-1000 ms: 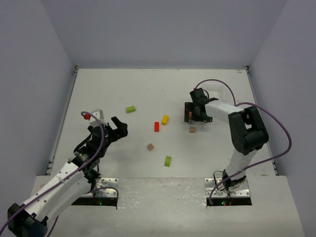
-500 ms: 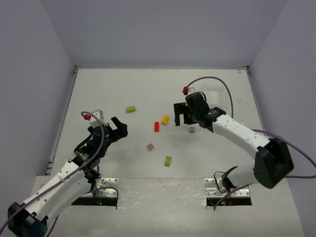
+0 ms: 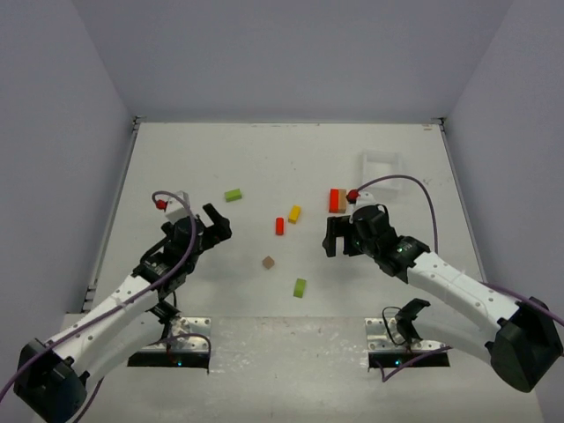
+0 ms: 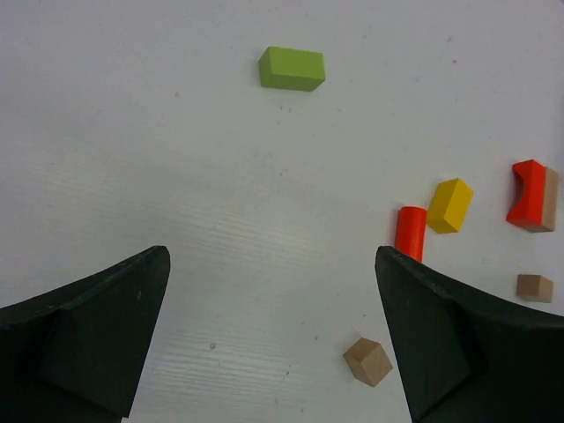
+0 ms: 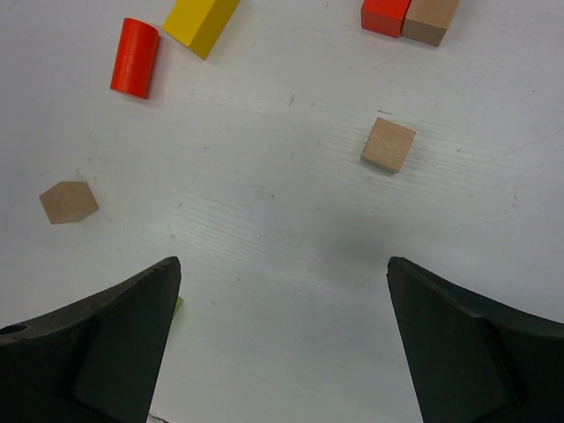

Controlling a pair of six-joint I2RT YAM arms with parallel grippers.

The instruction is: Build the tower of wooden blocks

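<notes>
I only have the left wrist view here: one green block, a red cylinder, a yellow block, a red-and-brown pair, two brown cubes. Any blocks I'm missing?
Observer: Yes, a second green block lies toward the table's near edge.
Operator: And the right gripper?
Observer: The right gripper is open and empty, above bare table short of a brown cube.
Operator: Anything else out there?
Observer: A white tray sits at the table's far right.
</notes>
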